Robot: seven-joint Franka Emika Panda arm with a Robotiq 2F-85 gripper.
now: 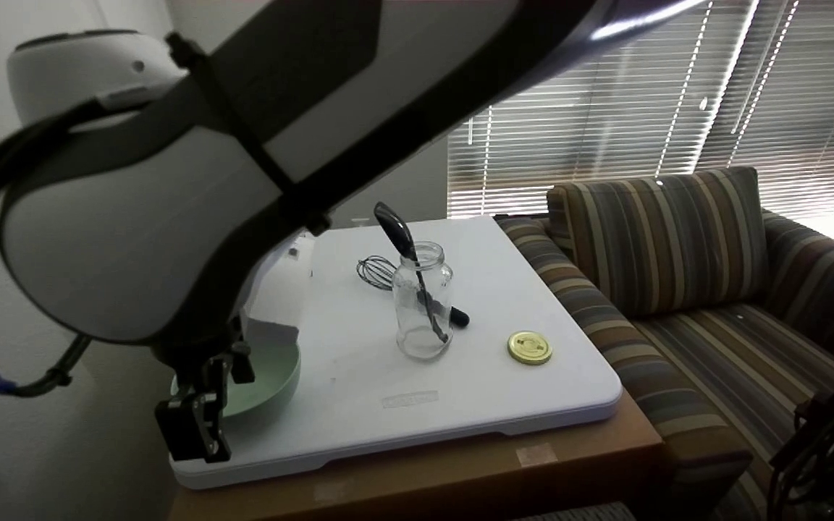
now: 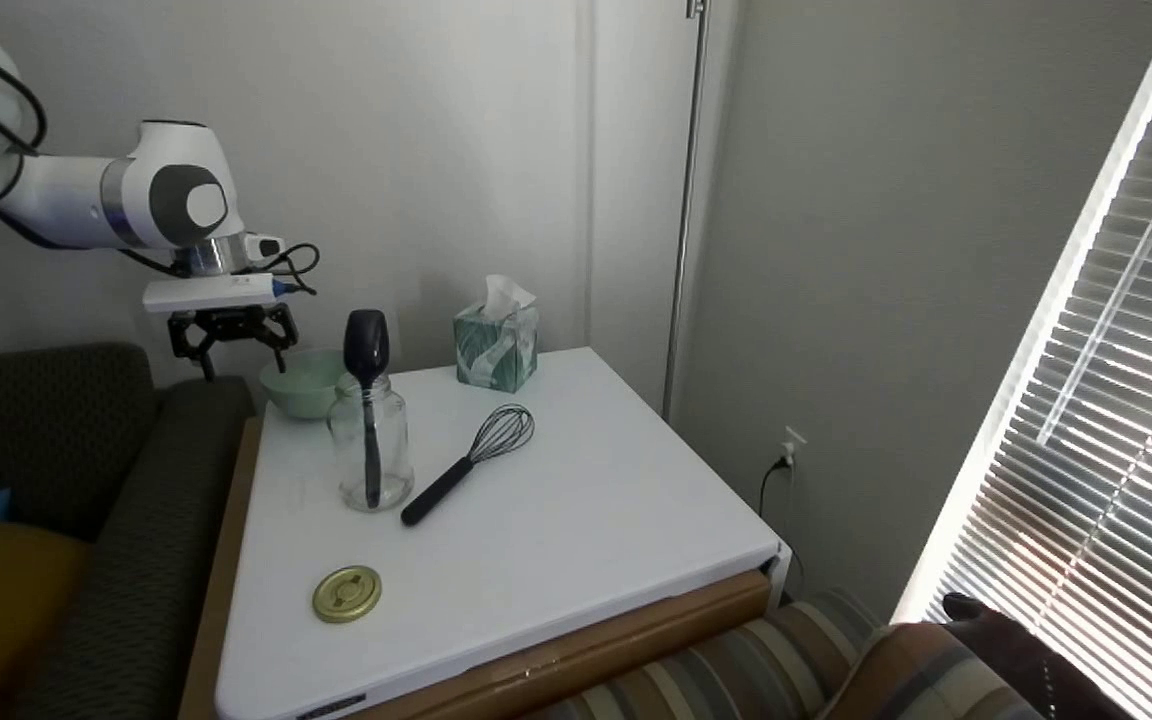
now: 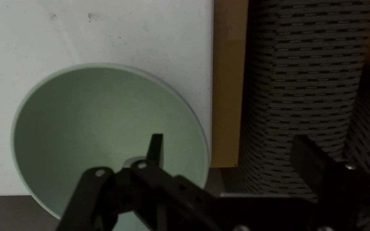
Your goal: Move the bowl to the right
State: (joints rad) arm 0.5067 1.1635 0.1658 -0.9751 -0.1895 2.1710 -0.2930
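The pale mint-green bowl (image 1: pixel 272 380) stands on the white tabletop near its corner. It also shows in an exterior view (image 2: pixel 304 392), partly behind the glass jar, and fills much of the wrist view (image 3: pixel 101 112). My gripper (image 3: pixel 229 136) is open with nothing between its fingers. In the wrist view one finger overlaps the bowl's inside and the other lies past the table edge, over the dark sofa arm. The bowl's rim lies between them. The gripper (image 2: pixel 245 372) appears above the rim in an exterior view; in the other picture from outside the gripper (image 1: pixel 225 414) hides part of the bowl.
A glass jar (image 2: pixel 344 440) holding a dark spoon-like utensil (image 2: pixel 366 345) stands near the bowl. A black whisk (image 2: pixel 439 490), a yellow lid (image 2: pixel 347 594) and a tissue box (image 2: pixel 494 350) are on the tabletop (image 2: pixel 556 530). A wall is behind; a dark sofa (image 2: pixel 136 500) borders the table.
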